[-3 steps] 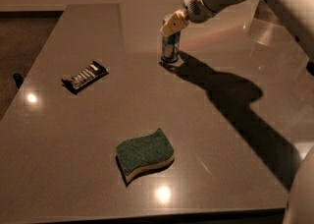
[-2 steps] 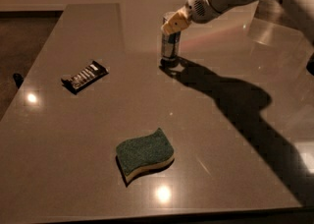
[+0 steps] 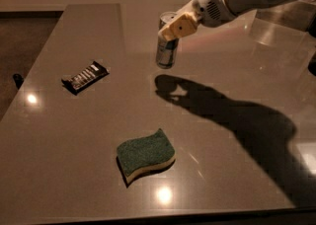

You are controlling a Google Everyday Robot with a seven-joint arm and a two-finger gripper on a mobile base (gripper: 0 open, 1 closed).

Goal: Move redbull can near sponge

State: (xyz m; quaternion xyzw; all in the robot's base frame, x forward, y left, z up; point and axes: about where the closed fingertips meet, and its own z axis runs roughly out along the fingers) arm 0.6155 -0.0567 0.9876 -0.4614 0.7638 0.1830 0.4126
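Observation:
The redbull can [image 3: 166, 51], slim and silver-blue, hangs upright a little above the table at the back middle; its shadow lies apart from it on the surface. My gripper [image 3: 172, 27] comes in from the upper right and is shut on the can's top part, with a tan finger pad [image 3: 178, 25] across its front. The sponge [image 3: 145, 156], green on top with pale yellow foam below, lies flat near the front edge, well in front of the can and slightly to its left.
A black snack bar wrapper [image 3: 85, 76] lies at the left of the grey table [image 3: 237, 86]. The arm's dark shadow runs across the right side. The table's left edge drops to a dark floor [image 3: 19, 46].
The gripper has lifted the can off the table and carried it slightly left; its shadow now lies apart from its base. The sponge and wrapper have not moved.

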